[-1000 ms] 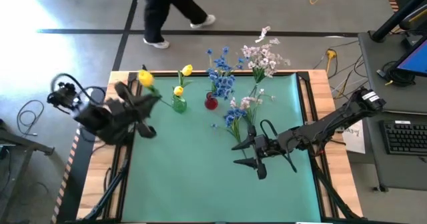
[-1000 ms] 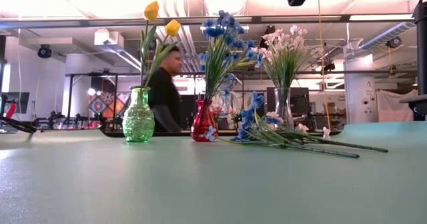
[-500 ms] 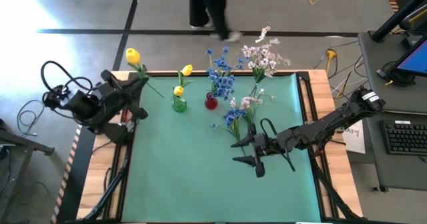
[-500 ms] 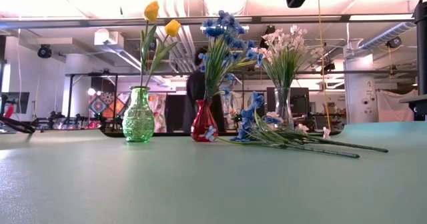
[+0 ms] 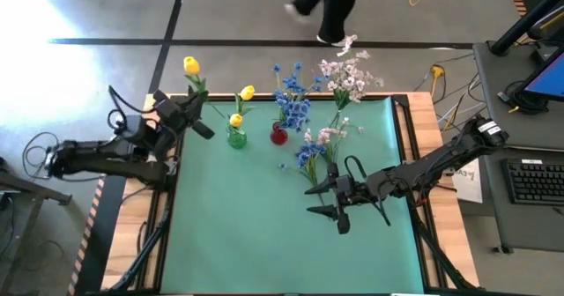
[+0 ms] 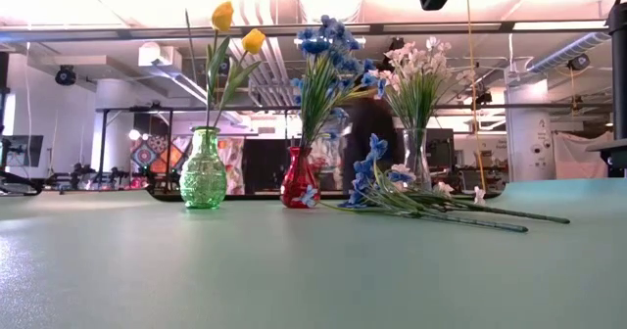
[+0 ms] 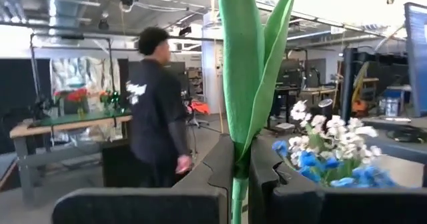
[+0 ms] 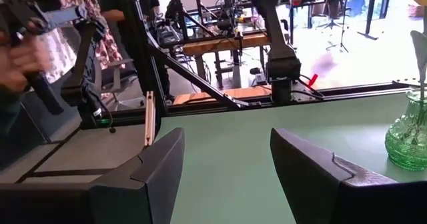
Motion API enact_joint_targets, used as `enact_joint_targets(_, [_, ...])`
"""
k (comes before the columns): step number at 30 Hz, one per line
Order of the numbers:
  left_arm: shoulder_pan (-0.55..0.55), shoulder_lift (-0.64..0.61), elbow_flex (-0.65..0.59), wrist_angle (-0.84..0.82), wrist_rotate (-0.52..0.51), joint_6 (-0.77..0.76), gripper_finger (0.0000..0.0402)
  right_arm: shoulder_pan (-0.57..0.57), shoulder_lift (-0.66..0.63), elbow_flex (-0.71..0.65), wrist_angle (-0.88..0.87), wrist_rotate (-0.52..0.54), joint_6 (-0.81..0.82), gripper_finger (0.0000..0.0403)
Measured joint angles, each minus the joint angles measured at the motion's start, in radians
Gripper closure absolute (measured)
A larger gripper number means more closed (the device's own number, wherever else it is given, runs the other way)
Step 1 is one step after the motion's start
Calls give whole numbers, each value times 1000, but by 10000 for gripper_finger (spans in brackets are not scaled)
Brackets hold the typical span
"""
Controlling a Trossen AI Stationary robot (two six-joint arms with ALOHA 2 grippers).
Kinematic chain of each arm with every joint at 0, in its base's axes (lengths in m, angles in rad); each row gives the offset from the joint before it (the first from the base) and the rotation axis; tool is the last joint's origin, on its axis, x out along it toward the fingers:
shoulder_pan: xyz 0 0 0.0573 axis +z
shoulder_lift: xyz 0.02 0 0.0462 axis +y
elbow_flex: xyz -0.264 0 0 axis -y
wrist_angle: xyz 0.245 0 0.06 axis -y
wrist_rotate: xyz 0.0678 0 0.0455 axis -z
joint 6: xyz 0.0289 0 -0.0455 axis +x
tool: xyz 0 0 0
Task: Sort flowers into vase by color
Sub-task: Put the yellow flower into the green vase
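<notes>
Left gripper: up at the upper left of the high view, the left gripper point(image 5: 196, 111) is clamped tight on the green stem of a yellow tulip point(image 5: 191, 65), just left of the green vase point(image 5: 236, 137). The left wrist view shows the stem and leaves point(image 7: 250, 84) pinched between the dark fingers point(image 7: 213, 167).

Held flower: its yellow bud sits beyond the table's far edge in the high view, above and left of the green vase, not in any vase.

Right gripper: low and right of centre in the high view, the right gripper point(image 5: 330, 200) hovers over the green mat point(image 5: 247, 225) with its fingers point(image 8: 147, 167) spread apart and nothing between them.

Green vase: at the upper middle of the high view, and there are two yellow tulips point(image 6: 237, 30) standing in it, seen left of centre in the low view.

Red vase: the red vase point(image 6: 300, 180) stands just right of the green one, carrying blue blossoms point(image 6: 328, 50).

Clear vase: further right, the clear vase point(image 6: 415, 158) holds the pale pink-white sprays point(image 6: 421, 60).

Loose flowers: a bunch of blue and pale stems point(image 5: 315, 146) lies flat on the mat, just above the right gripper in the high view.

Room: a person point(image 5: 328, 5) walks past at the top of the high view.
</notes>
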Motion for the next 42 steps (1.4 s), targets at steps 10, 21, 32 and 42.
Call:
enact_joint_targets(10, [201,-50,-167,-1,229,-228,401,0,0,0,0,0,-1,188])
enact_joint_targets(21, [204,-8,-220,-1,232,-283,401,0,0,0,1,1,-2,188])
enact_joint_targets(32, [203,59,-219,0,223,-338,401,0,0,0,-2,1,-13,188])
enact_joint_targets(42, [197,89,-215,-30,240,-393,316,0,0,0,-6,2,-21,188])
